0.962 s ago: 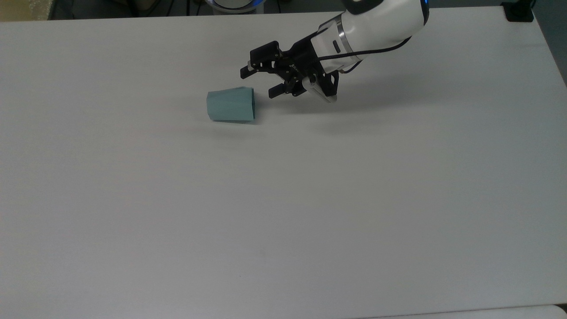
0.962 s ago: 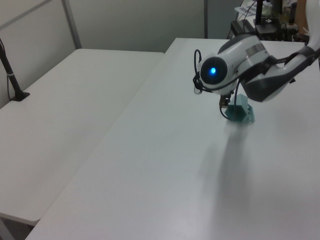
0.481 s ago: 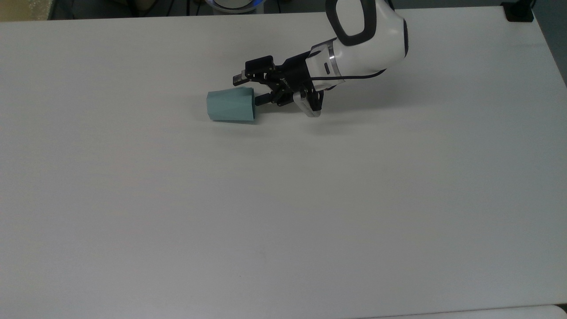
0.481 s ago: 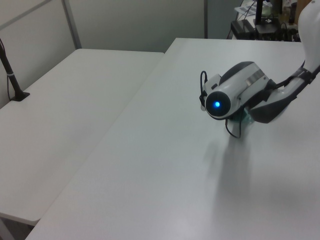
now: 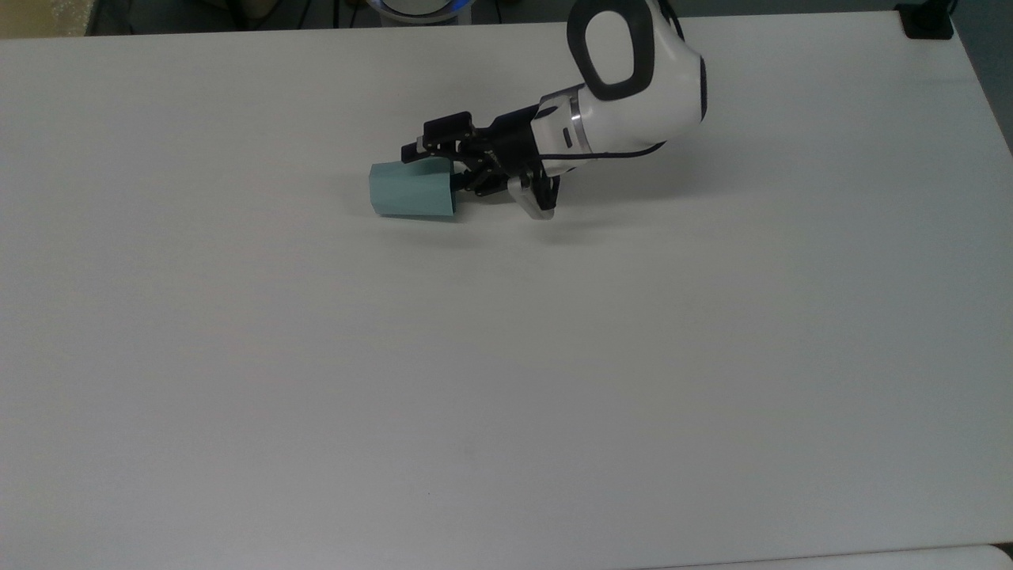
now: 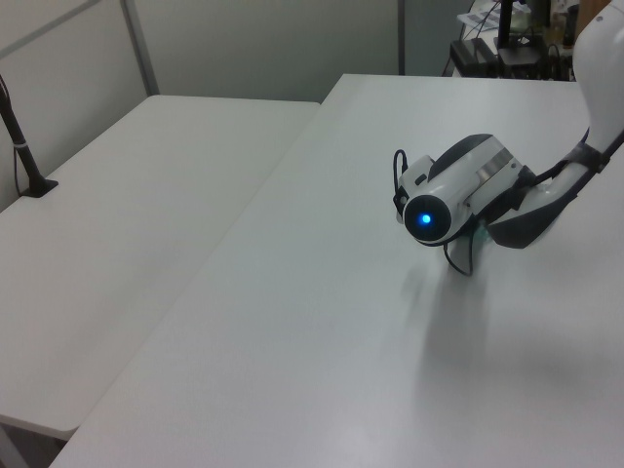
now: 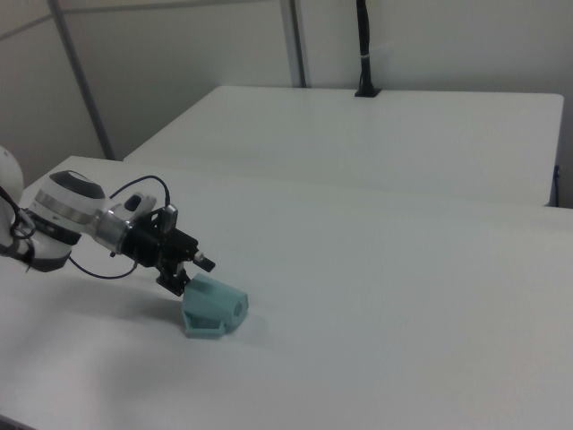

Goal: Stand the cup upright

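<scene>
I have the cup (image 5: pixel 411 189) lying on its side on the white bench (image 5: pixel 506 356), in the far part of the top view, its wide mouth turned toward the top view's right and its narrower base toward the top view's left. In the right view the handle sits on the side facing that camera. I can't make out anything inside the cup, and from these angles the interior is mostly hidden.

My pincer (image 5: pixel 431 168) is down at the mouth end, coming in nearly level with the bench. Its two fingers stand apart: one lies along the cup's far edge in the top view, the other is at the rim. I judge they straddle the cup's wall at the rim, but I can't tell for certain whether either finger is touching it. In the right view the pincer (image 7: pixel 190 271) sits right against the top of the cup (image 7: pixel 213 307).

I read this as the end of the approach, with the grasp not yet made. The next move calls for closing on the rim wall, then lifting and turning the wrist so the base comes down flat. A thin faceted wall could slip or twist as the fingers close.
</scene>
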### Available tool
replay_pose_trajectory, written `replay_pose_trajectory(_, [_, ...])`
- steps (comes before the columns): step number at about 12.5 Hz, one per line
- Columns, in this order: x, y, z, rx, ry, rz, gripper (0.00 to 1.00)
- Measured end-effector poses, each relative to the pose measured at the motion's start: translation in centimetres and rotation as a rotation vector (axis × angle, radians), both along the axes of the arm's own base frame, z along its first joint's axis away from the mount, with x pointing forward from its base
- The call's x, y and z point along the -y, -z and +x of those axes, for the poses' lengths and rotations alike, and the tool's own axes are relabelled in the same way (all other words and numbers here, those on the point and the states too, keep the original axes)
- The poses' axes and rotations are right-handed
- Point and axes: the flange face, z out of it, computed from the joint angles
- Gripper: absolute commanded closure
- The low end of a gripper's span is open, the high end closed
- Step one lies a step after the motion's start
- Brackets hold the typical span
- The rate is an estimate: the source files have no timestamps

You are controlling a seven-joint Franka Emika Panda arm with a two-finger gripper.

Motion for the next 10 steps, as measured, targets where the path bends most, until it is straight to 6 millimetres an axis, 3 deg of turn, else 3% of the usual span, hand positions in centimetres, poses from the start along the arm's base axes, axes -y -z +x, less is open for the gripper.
replay_pose_trajectory(2, [0.8, 0.8, 0.3, -0.008, 0.01, -0.011, 0.16])
replay_pose_trajectory(3, [1.0, 1.1, 0.3, -0.013, 0.012, -0.016, 0.27])
replay_pose_trajectory(4, [1.0, 1.3, 0.2, -0.016, 0.012, -0.019, 0.43])
replay_pose_trajectory(6, [1.2, 1.6, 0.0, -0.015, 0.016, -0.023, 0.83])
replay_pose_trajectory(7, [1.3, 1.8, -0.1, -0.01, 0.02, -0.024, 0.93])
replay_pose_trajectory(8, [1.3, 1.8, -0.2, 0.003, 0.026, -0.023, 1.0])
replay_pose_trajectory(10, [1.5, 1.5, -0.1, 0.024, 0.018, -0.042, 1.0])
